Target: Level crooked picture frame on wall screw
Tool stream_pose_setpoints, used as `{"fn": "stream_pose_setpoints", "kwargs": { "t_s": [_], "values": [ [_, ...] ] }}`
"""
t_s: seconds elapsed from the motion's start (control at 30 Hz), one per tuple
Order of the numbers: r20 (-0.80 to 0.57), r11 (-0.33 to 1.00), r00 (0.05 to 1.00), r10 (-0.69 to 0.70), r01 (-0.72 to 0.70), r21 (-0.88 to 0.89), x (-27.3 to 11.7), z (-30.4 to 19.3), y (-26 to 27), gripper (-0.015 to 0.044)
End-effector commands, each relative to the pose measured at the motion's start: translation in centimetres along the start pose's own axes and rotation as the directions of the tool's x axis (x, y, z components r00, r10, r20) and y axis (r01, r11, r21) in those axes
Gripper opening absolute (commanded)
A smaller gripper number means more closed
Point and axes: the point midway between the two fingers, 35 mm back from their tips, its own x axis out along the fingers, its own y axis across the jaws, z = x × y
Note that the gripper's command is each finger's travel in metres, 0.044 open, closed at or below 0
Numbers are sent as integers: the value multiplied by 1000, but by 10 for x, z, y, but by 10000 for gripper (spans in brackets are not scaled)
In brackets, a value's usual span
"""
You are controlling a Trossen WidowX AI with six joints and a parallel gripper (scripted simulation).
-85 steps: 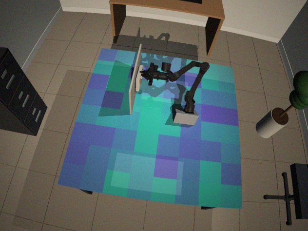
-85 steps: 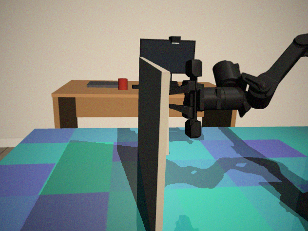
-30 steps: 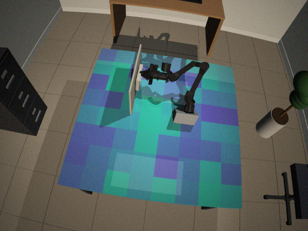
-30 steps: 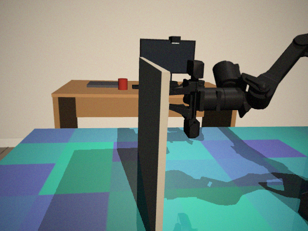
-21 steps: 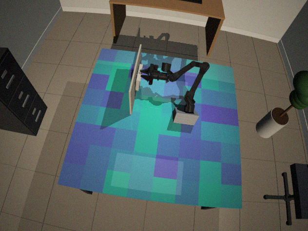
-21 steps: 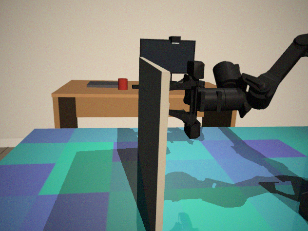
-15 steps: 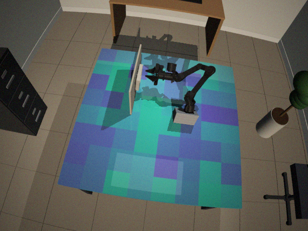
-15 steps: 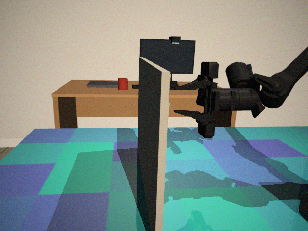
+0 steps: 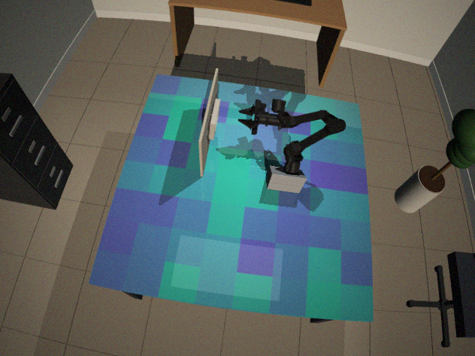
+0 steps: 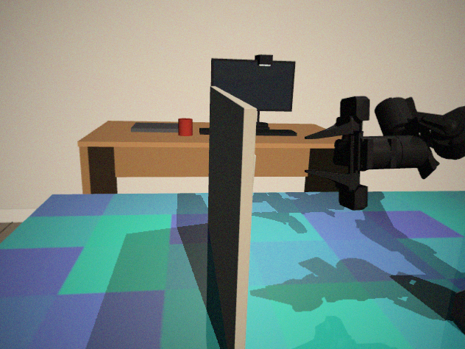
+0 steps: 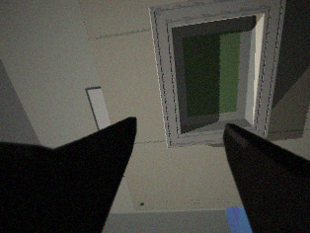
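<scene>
The picture frame, pale with a green picture, hangs on the upright wall panel. In the wrist view its lower edge rises a little toward the right, but the view is slanted and I cannot tell how level it is. The screw and notched strip are hidden behind it. My gripper is open and empty, its fingertips apart. It stands back in front of the panel, with a gap between the fingertips and the frame. In the exterior view the panel hides nearly all of the frame.
The panel stands on the patchwork table. The arm's base is on the table to the right of the panel. A desk with a monitor and a red cup stands behind the table.
</scene>
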Motion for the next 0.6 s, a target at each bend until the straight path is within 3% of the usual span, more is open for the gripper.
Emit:
{"fn": "stream_pose_setpoints", "kwargs": {
  "t_s": [0.0,0.17,0.57],
  "values": [
    [13,999,1000,26,-26,-19,-35,11,24,260],
    [9,1000,1000,26,-26,-13,-70,1,42,260],
    [8,1000,1000,23,-23,-11,-71,0,41,260]
  ]
}}
